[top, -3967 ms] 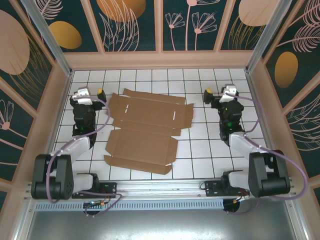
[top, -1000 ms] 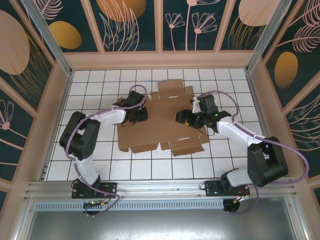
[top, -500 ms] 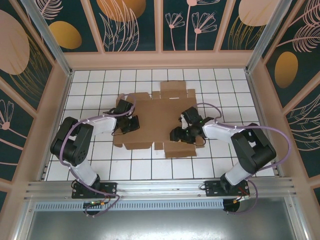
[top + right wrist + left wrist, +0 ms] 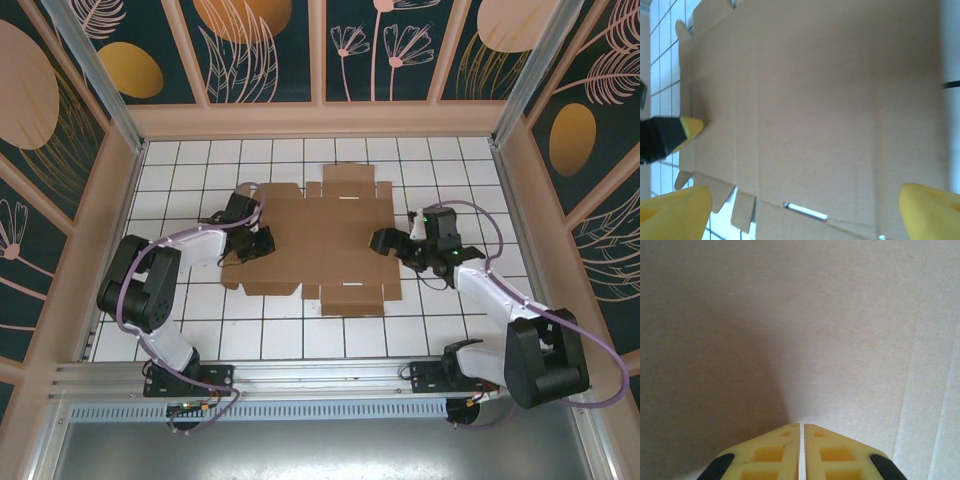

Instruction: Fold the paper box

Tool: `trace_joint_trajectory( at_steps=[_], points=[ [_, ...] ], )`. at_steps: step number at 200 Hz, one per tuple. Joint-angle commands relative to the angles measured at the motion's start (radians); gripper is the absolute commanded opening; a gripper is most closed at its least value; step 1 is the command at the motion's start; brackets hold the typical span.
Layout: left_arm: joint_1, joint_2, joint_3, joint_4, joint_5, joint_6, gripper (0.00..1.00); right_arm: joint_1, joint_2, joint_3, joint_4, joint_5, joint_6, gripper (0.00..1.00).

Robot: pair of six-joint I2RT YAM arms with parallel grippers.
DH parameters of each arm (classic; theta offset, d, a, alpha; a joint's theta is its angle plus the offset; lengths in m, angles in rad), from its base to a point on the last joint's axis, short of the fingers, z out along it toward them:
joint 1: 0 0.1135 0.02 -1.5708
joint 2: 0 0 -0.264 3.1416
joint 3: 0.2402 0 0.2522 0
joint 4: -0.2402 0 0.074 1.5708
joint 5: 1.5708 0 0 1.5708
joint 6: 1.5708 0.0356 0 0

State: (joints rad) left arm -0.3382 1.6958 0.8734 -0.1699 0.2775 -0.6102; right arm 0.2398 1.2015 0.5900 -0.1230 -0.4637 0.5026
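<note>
On the tiled table the box lies flat in the middle — the left gripper, shut and empty, seems to pin its left side, while the right gripper hangs wide open, holding nothing.

Top view is bright and sharp under even overhead light. The white tabletop is evenly lit, and the arms throw short soft shadows. Left wrist view is dimmer: paper box is soft and textureless, with a broad dark shadow fanning up-left from left pincer and a paler right side. Right wrist view is blurry, right pincer fingers badly out of focus, tiles at left edge washed out.
</note>
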Motion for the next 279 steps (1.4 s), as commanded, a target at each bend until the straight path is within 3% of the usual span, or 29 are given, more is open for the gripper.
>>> trace_joint_trajectory(
  at_steps=[1,22,72,94,130,170,222,279],
  points=[
    [0.056,-0.063,-0.105,0.112,0.133,-0.058,0.12,-0.058,-0.024,-0.072,0.067,-0.073,-0.045,0.89],
    [0.098,-0.075,-0.172,0.217,0.195,-0.125,0.13,-0.093,0.071,-0.043,0.009,-0.045,-0.105,0.79],
    [0.131,0.012,-0.181,0.208,0.175,-0.149,0.10,-0.152,0.229,0.013,0.000,-0.090,-0.161,0.79],
    [0.131,0.077,-0.187,0.207,0.169,-0.142,0.09,-0.153,0.317,0.044,0.019,-0.191,-0.173,0.79],
    [0.135,0.120,-0.201,0.228,0.205,-0.132,0.09,-0.151,0.428,0.044,0.151,-0.460,-0.099,0.80],
    [0.146,0.141,-0.215,0.236,0.222,-0.112,0.08,-0.158,0.469,0.059,0.152,-0.465,-0.106,0.77],
    [0.155,0.159,-0.244,0.258,0.238,-0.099,0.07,-0.159,0.549,0.100,0.081,-0.404,-0.156,0.62],
    [0.156,0.181,-0.251,0.263,0.253,-0.092,0.05,-0.128,0.639,0.091,0.196,-0.557,-0.089,0.52]
  ],
)
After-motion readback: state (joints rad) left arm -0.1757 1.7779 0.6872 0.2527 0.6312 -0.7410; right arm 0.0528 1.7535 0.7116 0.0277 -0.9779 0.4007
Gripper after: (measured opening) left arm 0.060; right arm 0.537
